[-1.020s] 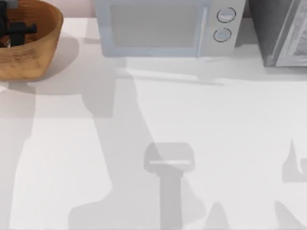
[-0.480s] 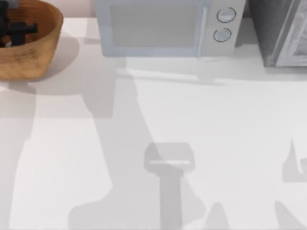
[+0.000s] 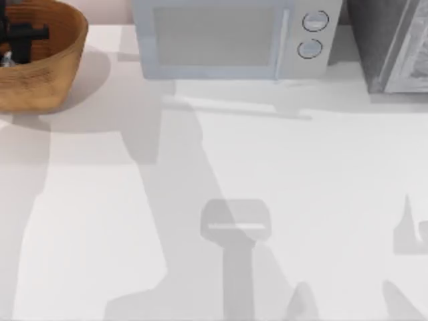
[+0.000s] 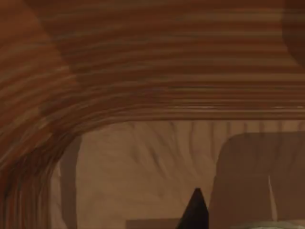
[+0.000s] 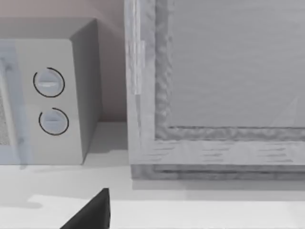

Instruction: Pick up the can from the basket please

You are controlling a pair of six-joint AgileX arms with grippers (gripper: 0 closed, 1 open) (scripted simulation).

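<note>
White table (image 3: 281, 200), microwave (image 3: 227, 37) at back (long shadows)

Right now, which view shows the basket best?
The top view: the basket sits at the table's far left corner, its rim and tan outer wall visible, with the left gripper inside. The left wrist view gives its ribbed inner wall close up. The right wrist view faces the microwave.

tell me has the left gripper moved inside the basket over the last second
Yes. In the top view the left gripper has shifted slightly toward the top edge, measured against the basket rim.
</note>
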